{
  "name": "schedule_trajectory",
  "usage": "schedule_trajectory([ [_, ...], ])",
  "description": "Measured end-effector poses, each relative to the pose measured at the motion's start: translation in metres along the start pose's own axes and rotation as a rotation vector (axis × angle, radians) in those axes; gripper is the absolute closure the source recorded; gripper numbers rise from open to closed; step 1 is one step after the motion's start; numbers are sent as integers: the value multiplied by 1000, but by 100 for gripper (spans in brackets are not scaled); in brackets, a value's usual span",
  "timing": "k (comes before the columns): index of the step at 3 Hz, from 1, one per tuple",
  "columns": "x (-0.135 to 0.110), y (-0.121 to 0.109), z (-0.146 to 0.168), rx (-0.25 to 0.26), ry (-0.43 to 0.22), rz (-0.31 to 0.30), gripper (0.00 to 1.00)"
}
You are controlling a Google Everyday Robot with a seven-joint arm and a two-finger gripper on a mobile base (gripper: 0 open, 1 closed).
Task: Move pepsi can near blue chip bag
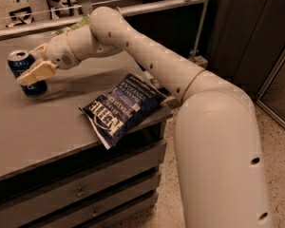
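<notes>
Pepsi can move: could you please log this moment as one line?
gripper: at can on table | can: upright | bag: flat at table edge, apart from can | move: not done

Your gripper (32,64) at the upright pepsi can (17,65), far left on the table (47,132), blue chip bag (123,108) apart, rightward.

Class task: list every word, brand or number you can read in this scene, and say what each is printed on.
"KETTLE": large white letters on the blue chip bag.
"POTATO CHIPS": smaller letters, same bag.
"VINEGAR": same bag; its remaining print is too blurred to read.
pepsi can, with the gripper against it: no lettering readable.
</notes>
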State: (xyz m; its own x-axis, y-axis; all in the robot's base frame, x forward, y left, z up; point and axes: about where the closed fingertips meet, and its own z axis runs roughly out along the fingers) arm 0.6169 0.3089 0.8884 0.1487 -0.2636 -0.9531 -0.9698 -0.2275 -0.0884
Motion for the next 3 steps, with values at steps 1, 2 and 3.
schedule_trajectory([
  [1, 4, -3, -9, 37, 6, 13, 62],
  [2, 12, -15, -52, 121, 32, 24, 86],
  [3, 29, -20, -112, 203, 93, 45, 100],
])
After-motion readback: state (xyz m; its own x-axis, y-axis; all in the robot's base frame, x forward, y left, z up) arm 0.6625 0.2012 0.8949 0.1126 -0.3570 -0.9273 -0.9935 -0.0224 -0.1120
